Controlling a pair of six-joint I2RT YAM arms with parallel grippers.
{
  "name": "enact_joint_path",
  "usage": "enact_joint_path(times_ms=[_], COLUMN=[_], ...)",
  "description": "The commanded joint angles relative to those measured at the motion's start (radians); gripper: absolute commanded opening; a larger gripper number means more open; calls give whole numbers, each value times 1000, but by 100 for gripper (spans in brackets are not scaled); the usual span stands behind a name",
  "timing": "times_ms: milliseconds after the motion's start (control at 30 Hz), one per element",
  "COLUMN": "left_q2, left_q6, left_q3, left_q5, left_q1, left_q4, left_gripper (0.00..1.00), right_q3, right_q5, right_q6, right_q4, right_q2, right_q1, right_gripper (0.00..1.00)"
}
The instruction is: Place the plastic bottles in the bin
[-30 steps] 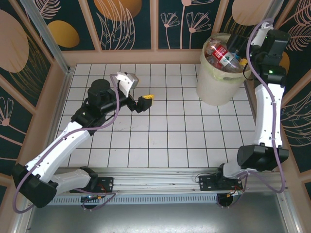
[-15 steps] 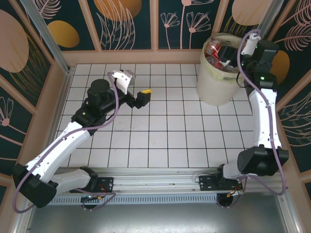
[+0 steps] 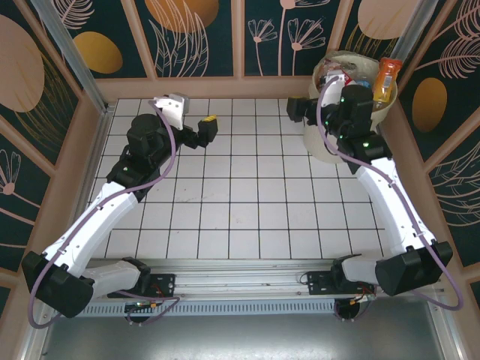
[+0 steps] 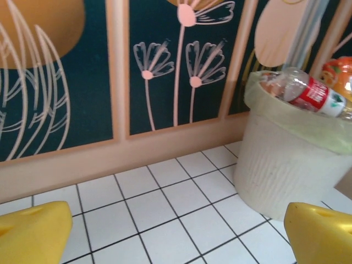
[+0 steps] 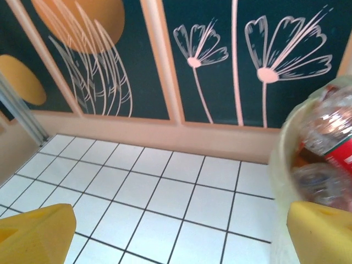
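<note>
The pale cream bin (image 3: 324, 133) stands at the back right of the tiled floor and holds several plastic bottles (image 3: 338, 77). An orange bottle (image 3: 385, 79) sticks up at its right rim. My right gripper (image 3: 293, 110) hovers just left of the bin, open and empty. In the right wrist view the bin's rim (image 5: 281, 144) and clear bottles (image 5: 333, 131) sit at the right edge. My left gripper (image 3: 210, 126) is open and empty over the back left tiles. The left wrist view faces the bin (image 4: 286, 165), with a red-labelled bottle (image 4: 314, 93) on top.
Peach-framed wall panels (image 3: 236, 45) close off the back and sides. White tiles (image 3: 247, 195) spread between the two arms. The bin stands close to the back right corner.
My right arm has swung from above the bin's right side down to its left flank. The orange bottle at the rim has come into sight. My left gripper has drifted back and left.
</note>
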Motion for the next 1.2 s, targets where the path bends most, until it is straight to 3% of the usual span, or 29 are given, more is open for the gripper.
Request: enact_joint_path(times_ms=[0, 267, 467, 833, 900, 1167], left_q2=[-32, -118, -161, -290, -305, -276], left_q6=[-34, -7, 18, 32, 31, 16], left_q3=[-45, -177, -280, -574, -632, -806], left_q5=[-48, -149, -199, -522, -575, -604], left_q1=[35, 49, 49, 58, 84, 234], left_q4=[69, 135, 144, 263, 304, 553], left_gripper=[99, 99, 99, 99, 99, 99], right_q3=[-87, -322, -528, -805, -862, -1079], right_q5=[51, 55, 141, 368, 364, 391], right_q6=[-13, 27, 64, 132, 115, 100], right_q4=[101, 204, 319, 519, 582, 882], right_q2=[-61, -167, -255, -302, -301, -273], right_q1=[26, 26, 24, -2, -21, -152], right_gripper=[99, 99, 99, 99, 99, 99])
